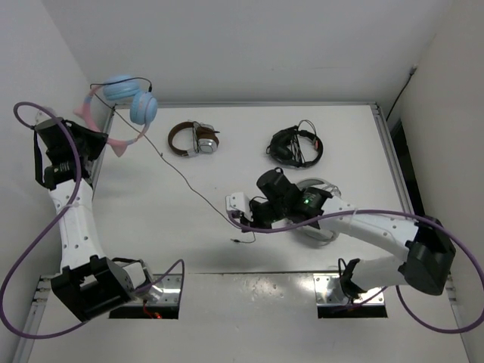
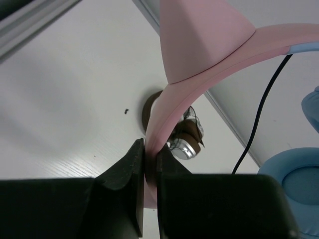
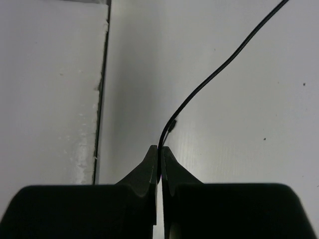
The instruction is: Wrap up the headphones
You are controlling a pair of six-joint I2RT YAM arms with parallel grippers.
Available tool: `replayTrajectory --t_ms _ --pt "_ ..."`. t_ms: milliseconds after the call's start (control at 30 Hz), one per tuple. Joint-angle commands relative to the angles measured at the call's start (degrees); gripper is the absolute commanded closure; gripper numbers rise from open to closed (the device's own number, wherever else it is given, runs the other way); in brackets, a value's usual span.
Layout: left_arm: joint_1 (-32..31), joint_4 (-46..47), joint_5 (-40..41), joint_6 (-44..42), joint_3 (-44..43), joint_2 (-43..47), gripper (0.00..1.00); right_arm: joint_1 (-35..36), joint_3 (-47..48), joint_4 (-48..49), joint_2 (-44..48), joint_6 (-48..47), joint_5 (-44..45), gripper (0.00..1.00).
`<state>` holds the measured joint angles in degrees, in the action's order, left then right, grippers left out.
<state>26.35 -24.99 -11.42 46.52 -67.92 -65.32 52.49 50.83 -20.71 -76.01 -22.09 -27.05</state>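
1. Top external view, far left: my left arm (image 1: pixel 72 219) rises from its base at the near edge and reaches up along the left side of the table (image 1: pixel 340 136), its wrist lifted near the far left corner.
2. My left gripper (image 1: pixel 104 141) is pinching the pink headband of the headphones (image 1: pixel 142 108). In the left wrist view the fingers (image 2: pixel 127 167) press on the band from both sides, with only the band's thickness between them at the left gripper (image 2: pixel 149 152).
3. The headphones (image 2: pixel 199 50) hang off the table in that grip. The two light blue earcups are up by the back wall, beyond and to the right of my gripper, and a pink cat ear sticks out close above the fingers.
4. The thin black cable (image 1: pixel 189 185) runs from the earcups down and to the right across the table top. It passes in front of the brown-banded headphones (image 1: pixel 193 140), which lie flat near the far edge.
5. A black headset (image 1: pixel 295 145) lies further right, well apart from the cable.
6. My right arm (image 1: pixel 378 227) stretches low from its base on the right towards the table's middle.
7. My right gripper (image 1: pixel 233 214) is pressed together on the cable near its loose end. The right wrist view shows the cable (image 3: pixel 219 69) entering between the tips of the right gripper (image 3: pixel 159 152), while the short plug end trails on the table just nearer the bases.
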Motion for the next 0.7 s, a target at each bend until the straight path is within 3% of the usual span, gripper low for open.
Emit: replayTrajectory --t_ms 0,167,500,667 --pt "0.11 6.80 4.56 -0.81 0.15 0.72 1.00 4.27 4.80 -3.89 3.57 -0.68 -3.63 1.00" --pt "-1.21 6.80 8.43 -4.86 1.56 0.72 1.00 8.86 8.14 -4.95 5.17 -3.05 -0.64 1.00" --pt "0.28 6.62 0.00 2.43 2.18 -2.26 1.00 14.04 12.44 -3.99 -0.19 -3.05 -3.09 1.00" --pt "0.28 6.10 1.14 3.48 2.35 -3.41 1.00 16.94 15.88 -3.99 -2.12 -2.52 -4.32 1.00"
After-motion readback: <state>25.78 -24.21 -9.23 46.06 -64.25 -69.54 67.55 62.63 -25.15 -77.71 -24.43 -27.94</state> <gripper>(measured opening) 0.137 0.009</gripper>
